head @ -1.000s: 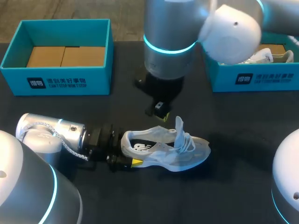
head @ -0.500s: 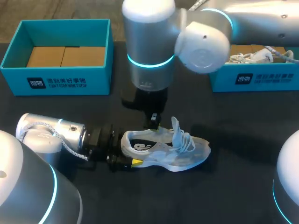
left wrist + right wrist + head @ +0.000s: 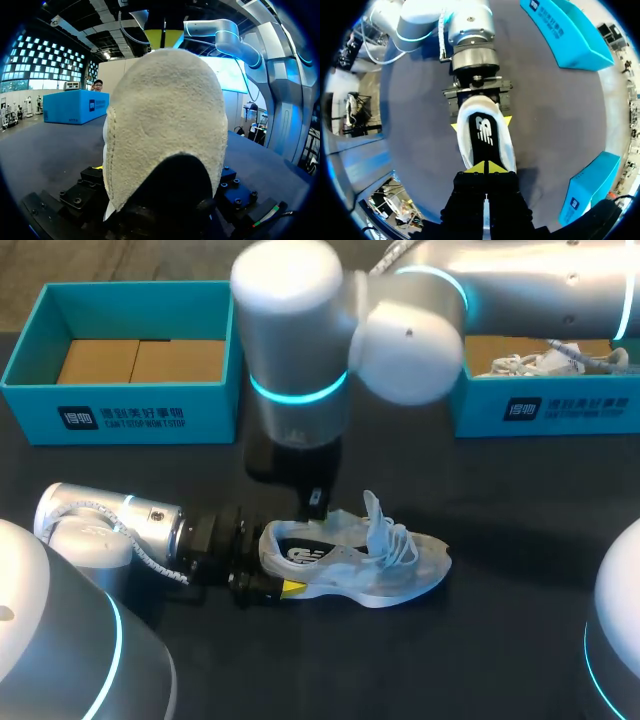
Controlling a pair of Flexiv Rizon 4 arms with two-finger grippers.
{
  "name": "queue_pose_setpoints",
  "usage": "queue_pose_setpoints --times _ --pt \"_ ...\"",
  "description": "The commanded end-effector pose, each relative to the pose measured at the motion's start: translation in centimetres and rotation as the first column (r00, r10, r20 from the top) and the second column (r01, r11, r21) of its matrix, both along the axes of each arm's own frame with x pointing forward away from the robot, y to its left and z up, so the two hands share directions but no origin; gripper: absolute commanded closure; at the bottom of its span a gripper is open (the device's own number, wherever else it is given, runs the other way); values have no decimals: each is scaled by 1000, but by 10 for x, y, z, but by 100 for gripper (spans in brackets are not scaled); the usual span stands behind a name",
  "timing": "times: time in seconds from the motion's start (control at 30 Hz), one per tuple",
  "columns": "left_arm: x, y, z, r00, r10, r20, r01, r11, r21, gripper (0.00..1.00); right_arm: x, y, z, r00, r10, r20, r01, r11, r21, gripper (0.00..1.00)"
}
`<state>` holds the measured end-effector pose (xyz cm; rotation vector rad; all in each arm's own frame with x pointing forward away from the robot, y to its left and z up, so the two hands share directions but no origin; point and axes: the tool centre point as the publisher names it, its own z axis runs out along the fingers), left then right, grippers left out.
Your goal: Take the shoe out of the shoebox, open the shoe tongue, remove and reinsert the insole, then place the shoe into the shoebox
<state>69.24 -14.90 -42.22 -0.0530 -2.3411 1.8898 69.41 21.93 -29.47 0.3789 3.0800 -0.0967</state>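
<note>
Left gripper (image 3: 481, 123): pinches the heel of the white shoe (image 3: 370, 565) from both sides, flat on the table (image 3: 520, 640) between left shoebox (image 3: 120, 415) and right shoebox (image 3: 545, 412). Right gripper (image 3: 485, 169): hangs just over the shoe's mouth, yellow tips pressed together, nothing seen between them.

Looks light and soft, and likely crumples at the mesh upper. Worth bracing at the stiffer heel and pinching the thin black insole (image 3: 484, 137) by its rim.

Cannot see the insole's toe end under the tongue (image 3: 375, 508). Cannot make out the left fingers in the left wrist view, filled by the heel.
</note>
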Motion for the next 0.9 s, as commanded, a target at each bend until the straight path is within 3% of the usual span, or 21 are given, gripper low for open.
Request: queue_pose_setpoints --times 0.03,0.33,0.9 --pt "0 0 -1 1000 0 0 0 1000 2 100 -8 7 -12 999 21 43 -20 999 -28 100" --pt "0 0 -1 1000 0 0 0 1000 2 100 -6 13 -14 990 94 103 -84 992 -91 100" --pt "0 0 -1 1000 0 0 0 1000 2 100 5 -7 -60 986 141 92 -131 986 -104 100"
